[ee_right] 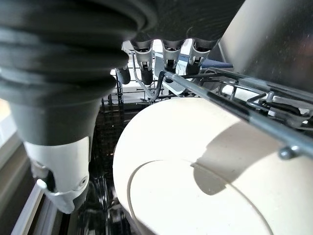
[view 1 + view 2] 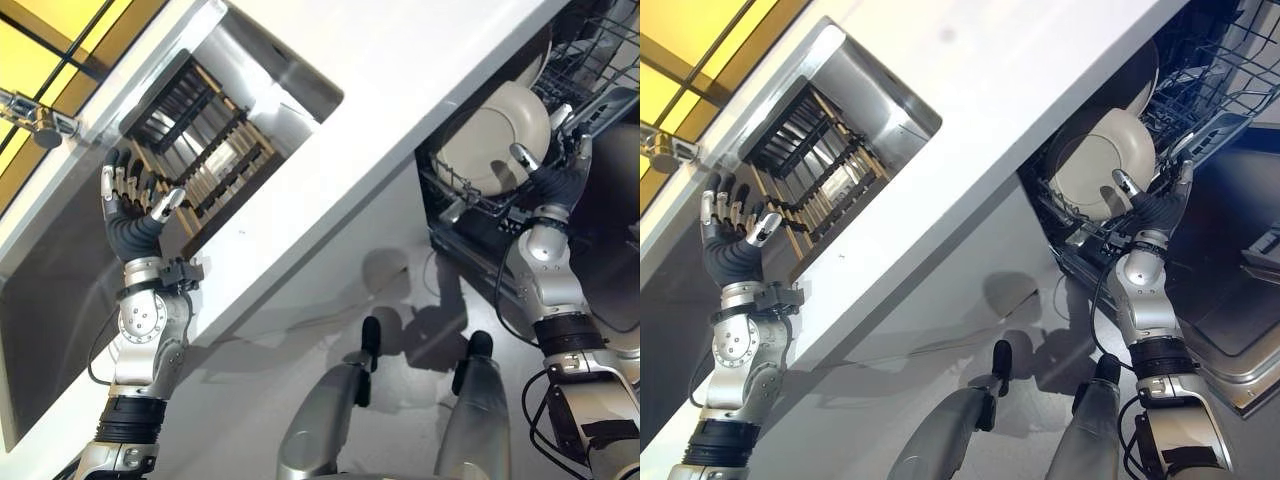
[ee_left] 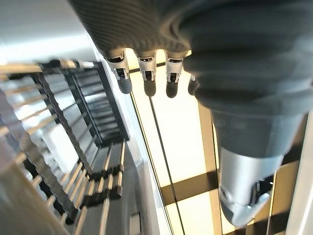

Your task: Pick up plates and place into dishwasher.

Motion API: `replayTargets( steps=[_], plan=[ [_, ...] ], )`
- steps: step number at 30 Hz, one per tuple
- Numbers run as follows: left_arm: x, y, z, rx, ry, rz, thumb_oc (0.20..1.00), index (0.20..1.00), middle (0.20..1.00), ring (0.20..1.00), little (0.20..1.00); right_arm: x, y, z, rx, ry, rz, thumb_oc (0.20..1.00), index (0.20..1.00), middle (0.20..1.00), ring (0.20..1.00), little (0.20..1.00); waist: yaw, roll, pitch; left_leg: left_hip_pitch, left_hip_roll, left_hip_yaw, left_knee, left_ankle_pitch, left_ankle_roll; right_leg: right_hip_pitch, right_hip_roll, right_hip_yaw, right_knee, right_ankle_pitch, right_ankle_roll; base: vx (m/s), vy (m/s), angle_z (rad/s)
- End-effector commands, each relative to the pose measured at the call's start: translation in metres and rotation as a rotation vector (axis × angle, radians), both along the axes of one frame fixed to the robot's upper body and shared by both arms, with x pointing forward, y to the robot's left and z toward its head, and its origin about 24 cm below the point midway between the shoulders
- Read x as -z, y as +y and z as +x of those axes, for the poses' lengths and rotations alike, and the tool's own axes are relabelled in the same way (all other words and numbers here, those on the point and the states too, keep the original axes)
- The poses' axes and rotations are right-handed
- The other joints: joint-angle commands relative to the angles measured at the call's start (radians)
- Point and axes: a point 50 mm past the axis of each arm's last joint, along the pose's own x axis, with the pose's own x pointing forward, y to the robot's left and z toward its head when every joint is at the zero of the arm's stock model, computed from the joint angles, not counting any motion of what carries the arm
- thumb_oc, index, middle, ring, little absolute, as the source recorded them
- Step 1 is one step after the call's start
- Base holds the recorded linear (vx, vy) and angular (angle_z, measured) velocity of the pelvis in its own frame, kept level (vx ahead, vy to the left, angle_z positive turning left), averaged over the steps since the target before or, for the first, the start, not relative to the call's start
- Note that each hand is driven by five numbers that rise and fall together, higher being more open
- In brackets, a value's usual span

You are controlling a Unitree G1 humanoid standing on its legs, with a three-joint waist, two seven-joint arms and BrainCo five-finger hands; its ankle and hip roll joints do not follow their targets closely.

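A cream plate (image 2: 495, 140) stands on edge in the dishwasher's lower wire rack (image 2: 590, 60). My right hand (image 2: 560, 180) is at the plate's rim, its thumb clear of the near face and its straight fingers (image 1: 146, 68) reaching past the edge to the rack wires. In the right wrist view the plate (image 1: 195, 171) lies between thumb and fingers without being clasped, so the hand is open. My left hand (image 2: 130, 215) is raised and open over the sink, holding nothing; its fingers (image 3: 146, 78) are straight.
A dark slatted dish rack (image 2: 200, 150) sits inside the steel sink. A white counter (image 2: 400, 80) runs between the sink and the dishwasher. The open dishwasher door (image 2: 1230, 300) lies below my right arm. A faucet (image 2: 40, 120) stands behind the sink.
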Motion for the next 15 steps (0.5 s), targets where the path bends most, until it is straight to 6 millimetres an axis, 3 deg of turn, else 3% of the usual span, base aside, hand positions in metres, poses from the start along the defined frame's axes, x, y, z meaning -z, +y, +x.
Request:
replayTargets(
  steps=[1,15],
  plan=[
    [0.003,0.000,-0.008,0.031,-0.003,0.020,1.000,1.000,1.000,1.000,1.000,-0.088,0.067,0.009,-0.230,-0.316,-0.137,1.000,1.000,1.000,1.000,1.000,0.065,-0.010,0.087,-0.042,-0.058,0.000,0.165,-0.115,0.043,0.112,-0.083,-0.007,-0.341,0.223,0.049,-0.03,0.043,0.08],
    [0.008,0.005,-0.019,0.072,-0.009,0.020,1.000,1.000,1.000,1.000,1.000,-0.131,0.059,0.006,-0.192,-0.428,-0.165,1.000,1.000,1.000,1.000,1.000,0.113,0.028,0.087,-0.051,-0.081,-0.005,0.133,-0.094,0.047,0.100,-0.133,-0.037,-0.366,0.256,0.071,-0.02,0.047,0.12]
  ],
)
